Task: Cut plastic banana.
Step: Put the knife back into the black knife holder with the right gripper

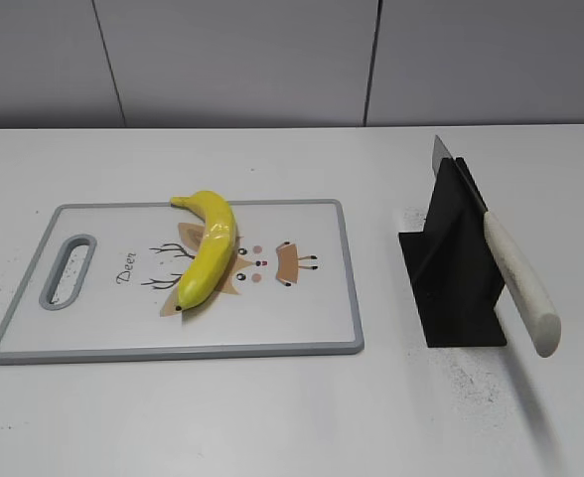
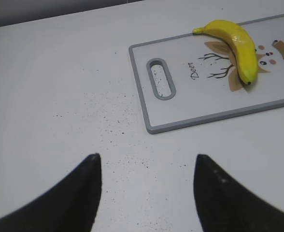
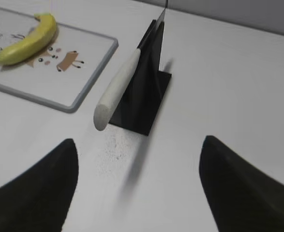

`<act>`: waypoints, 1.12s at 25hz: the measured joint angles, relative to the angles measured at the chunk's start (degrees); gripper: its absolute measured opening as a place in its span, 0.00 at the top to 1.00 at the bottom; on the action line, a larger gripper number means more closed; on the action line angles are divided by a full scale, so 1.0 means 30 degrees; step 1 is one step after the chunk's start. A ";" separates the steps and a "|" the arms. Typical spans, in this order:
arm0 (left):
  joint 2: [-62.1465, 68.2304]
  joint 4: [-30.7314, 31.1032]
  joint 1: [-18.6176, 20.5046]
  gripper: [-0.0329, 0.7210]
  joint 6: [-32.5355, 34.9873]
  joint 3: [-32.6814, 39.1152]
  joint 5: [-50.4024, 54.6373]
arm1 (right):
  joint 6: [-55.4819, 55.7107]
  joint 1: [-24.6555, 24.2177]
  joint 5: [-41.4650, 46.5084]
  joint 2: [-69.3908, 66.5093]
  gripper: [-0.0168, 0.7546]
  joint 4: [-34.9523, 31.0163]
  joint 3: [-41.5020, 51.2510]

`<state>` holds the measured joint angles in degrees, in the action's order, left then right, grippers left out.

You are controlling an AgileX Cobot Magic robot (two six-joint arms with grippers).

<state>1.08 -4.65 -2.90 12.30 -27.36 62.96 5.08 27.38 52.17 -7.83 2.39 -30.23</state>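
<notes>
The yellow plastic banana (image 1: 209, 248) lies on a white cutting board (image 1: 103, 328) with a grey rim and a deer drawing. It also shows in the left wrist view (image 2: 236, 48) and the right wrist view (image 3: 26, 41). A knife with a white handle (image 1: 518, 283) rests slanted in a black stand (image 1: 451, 268), right of the board; the right wrist view shows its handle (image 3: 118, 89). My left gripper (image 2: 147, 162) is open and empty over bare table, left of the board. My right gripper (image 3: 139, 145) is open and empty, short of the knife handle. Neither gripper shows in the exterior view.
The board has a handle slot (image 1: 69, 270) at its left end. The white table (image 1: 272, 417) carries dark specks near the stand and left of the board. A grey panelled wall (image 1: 272, 60) runs behind the table.
</notes>
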 joint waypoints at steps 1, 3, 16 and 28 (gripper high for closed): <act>0.0000 0.0000 0.0000 0.19 0.0000 0.0000 0.0000 | 0.0000 0.0000 0.0000 0.0346 0.22 0.0000 0.0000; 0.0000 0.0000 0.0000 0.19 0.0000 0.0000 0.0000 | 0.0000 0.0000 0.0202 0.0853 0.22 0.0000 0.0000; 0.0000 0.0000 0.0000 0.21 0.0000 0.0000 0.0000 | -0.0584 0.0000 0.2695 0.1054 0.22 -0.0006 0.0475; 0.0000 -0.0054 0.0000 0.23 0.0000 0.0000 -0.0006 | -0.0649 -0.1118 0.2587 0.2720 0.22 0.0022 0.0475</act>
<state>1.08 -4.81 -2.90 12.30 -27.36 62.94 3.14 24.03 59.93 0.33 2.46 -28.81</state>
